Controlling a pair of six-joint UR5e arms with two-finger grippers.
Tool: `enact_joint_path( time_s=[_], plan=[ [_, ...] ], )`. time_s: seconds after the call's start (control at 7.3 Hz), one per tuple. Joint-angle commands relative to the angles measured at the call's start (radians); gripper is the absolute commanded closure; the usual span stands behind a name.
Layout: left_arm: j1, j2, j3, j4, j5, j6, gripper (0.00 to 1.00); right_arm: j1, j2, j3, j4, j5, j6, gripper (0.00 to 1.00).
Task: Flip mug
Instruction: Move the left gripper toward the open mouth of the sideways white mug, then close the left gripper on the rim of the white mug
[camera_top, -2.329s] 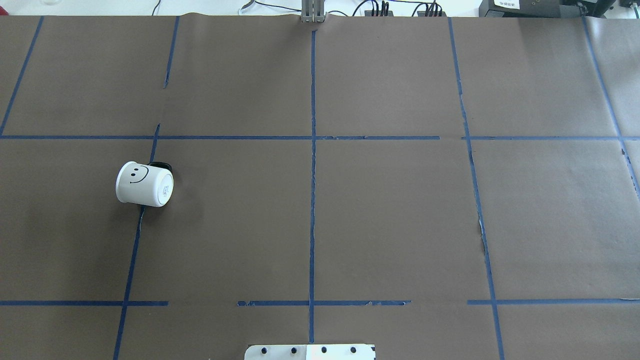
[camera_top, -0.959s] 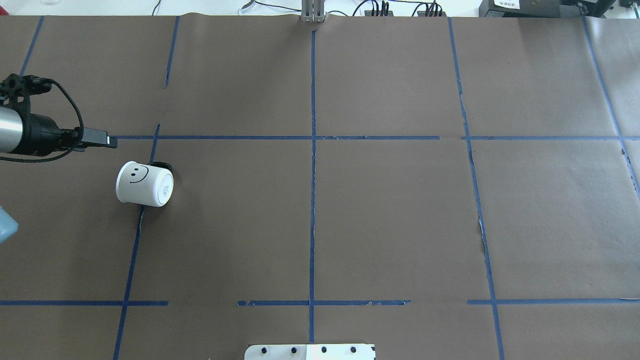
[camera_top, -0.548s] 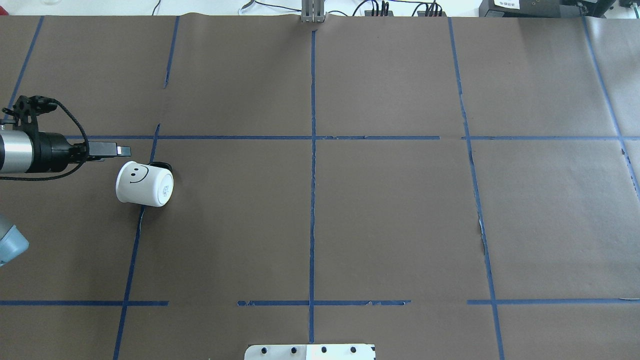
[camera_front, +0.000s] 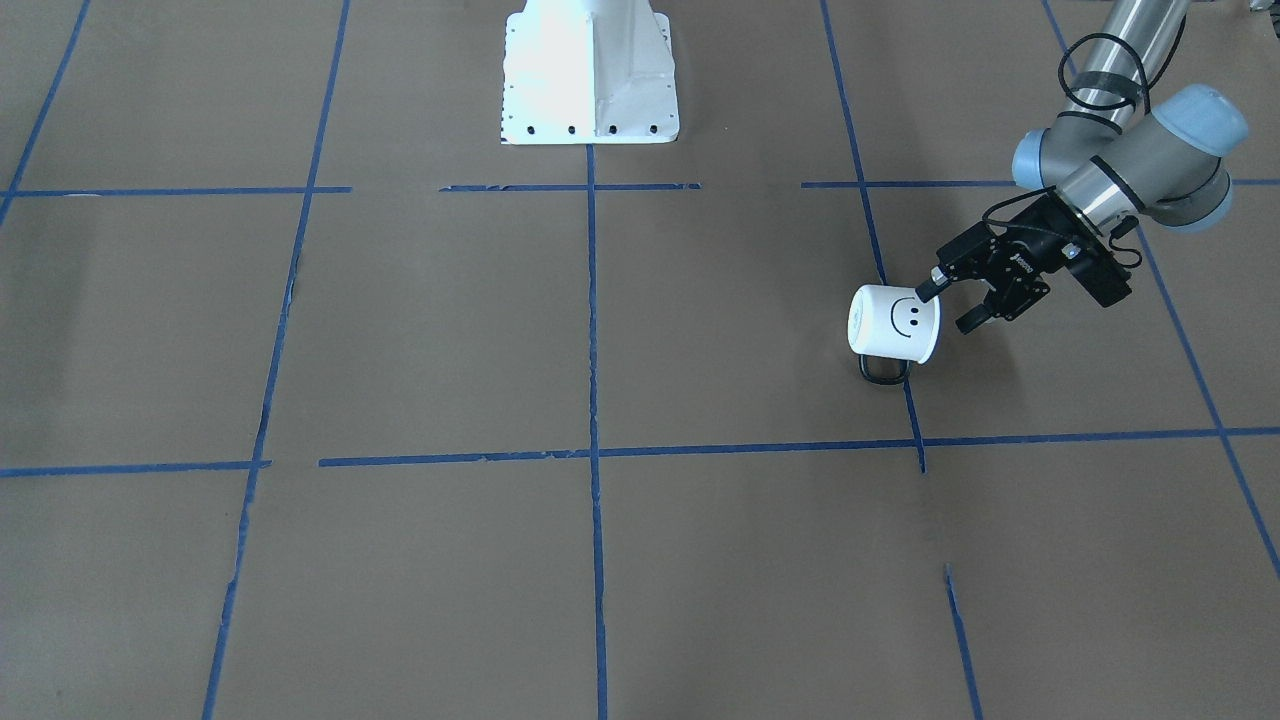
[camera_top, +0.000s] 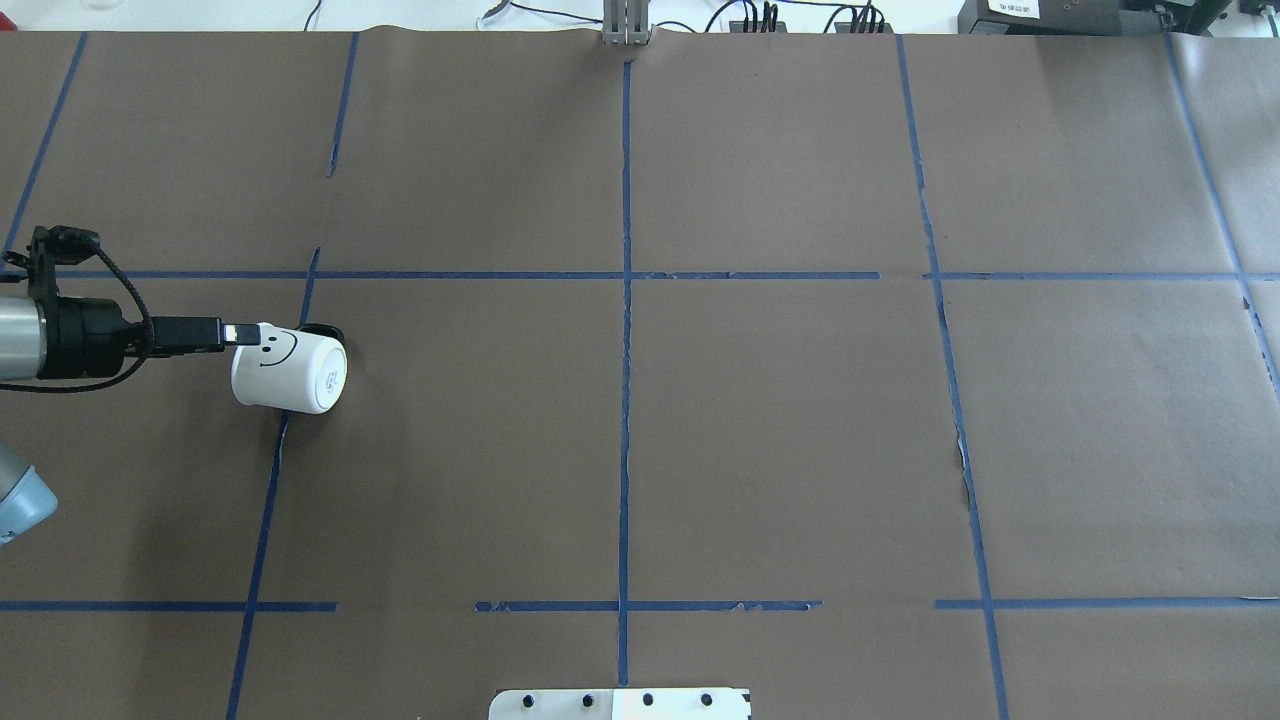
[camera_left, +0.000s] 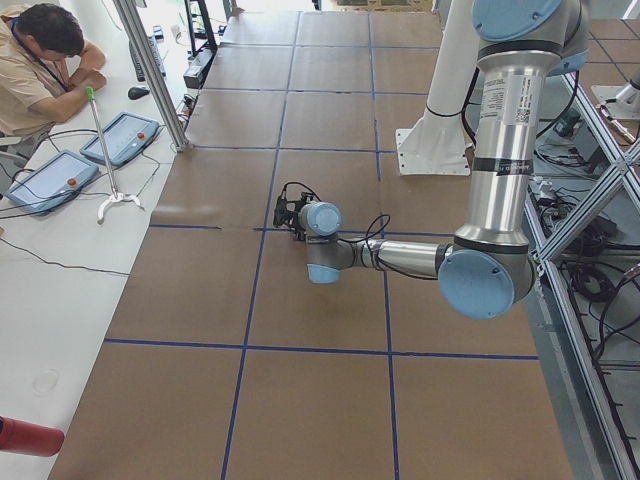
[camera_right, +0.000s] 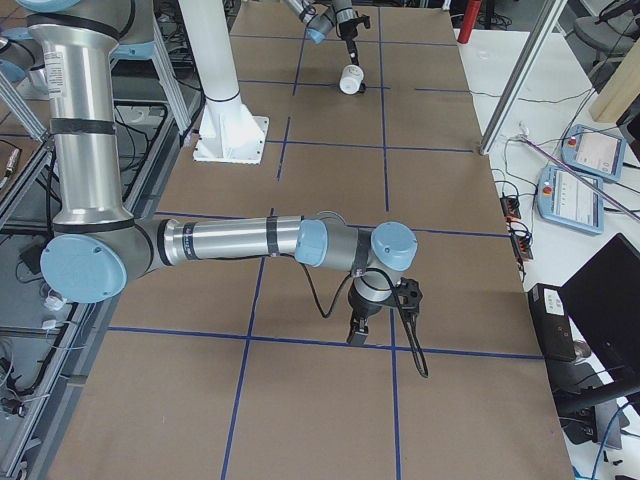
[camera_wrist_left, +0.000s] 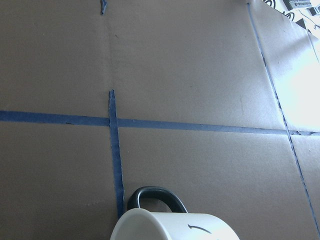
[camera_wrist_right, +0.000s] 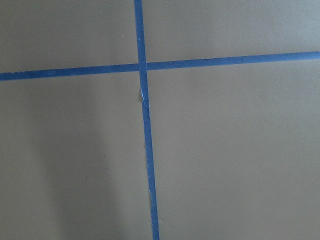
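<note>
The white mug (camera_top: 290, 370) lies on its side on the table's left half, smiley face up. Its black handle (camera_top: 322, 330) points away from the robot and its base faces the table's middle. It also shows in the front-facing view (camera_front: 893, 322) and at the bottom of the left wrist view (camera_wrist_left: 175, 226). My left gripper (camera_front: 947, 307) is open at the mug's mouth end, one fingertip (camera_front: 929, 291) at the rim's upper edge. Seen from overhead, the left gripper (camera_top: 240, 335) reaches the mug's left end. My right gripper (camera_right: 357, 335) shows only in the right side view, low over the table; I cannot tell whether it is open.
Brown paper with blue tape lines (camera_top: 626, 300) covers the table. The robot's white base plate (camera_front: 590, 70) stands at the near middle edge. An operator (camera_left: 40, 50) sits beyond the far edge beside teach pendants (camera_left: 120, 135).
My left arm came in from the left and moved toward the mug until its fingertip reached the rim. The mug has not moved.
</note>
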Motion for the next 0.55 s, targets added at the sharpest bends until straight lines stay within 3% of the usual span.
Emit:
enact_joint_path(
  time_s=[0.0,0.41],
  plan=[
    [0.032,-0.008,0.041,-0.126,0.007,-0.06,0.0,0.0,0.0,0.0,0.0,0.0,0.0,0.0],
    [0.09,-0.058,0.084,-0.165,0.119,-0.112,0.0,0.0,0.0,0.0,0.0,0.0,0.0,0.0]
  ],
)
